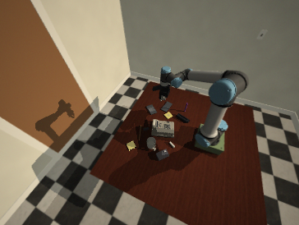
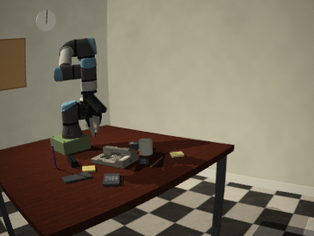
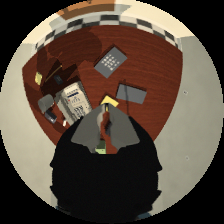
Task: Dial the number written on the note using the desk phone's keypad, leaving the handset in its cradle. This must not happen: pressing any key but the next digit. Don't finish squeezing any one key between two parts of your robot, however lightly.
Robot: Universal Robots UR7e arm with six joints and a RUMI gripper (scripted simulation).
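Note:
The beige desk phone (image 1: 163,128) sits near the middle of the dark red table, its handset in the cradle; it also shows in the exterior view (image 2: 115,156) and the wrist view (image 3: 72,101). A yellow note (image 1: 168,116) lies just beyond the phone, seen in the wrist view (image 3: 109,102) right ahead of the fingertips. A second yellow note (image 1: 131,145) lies at the table's near left. My gripper (image 1: 163,97) is shut and empty, hanging well above the table behind the phone; it also shows in the exterior view (image 2: 94,127) and the wrist view (image 3: 106,121).
A calculator (image 1: 150,109), a dark tablet-like slab (image 1: 166,106), a purple pen (image 1: 186,107), a black remote-like bar (image 1: 182,117), a grey mug (image 1: 151,143) and a small dark box (image 1: 162,154) lie around the phone. The arm's green base (image 1: 209,143) stands at the right.

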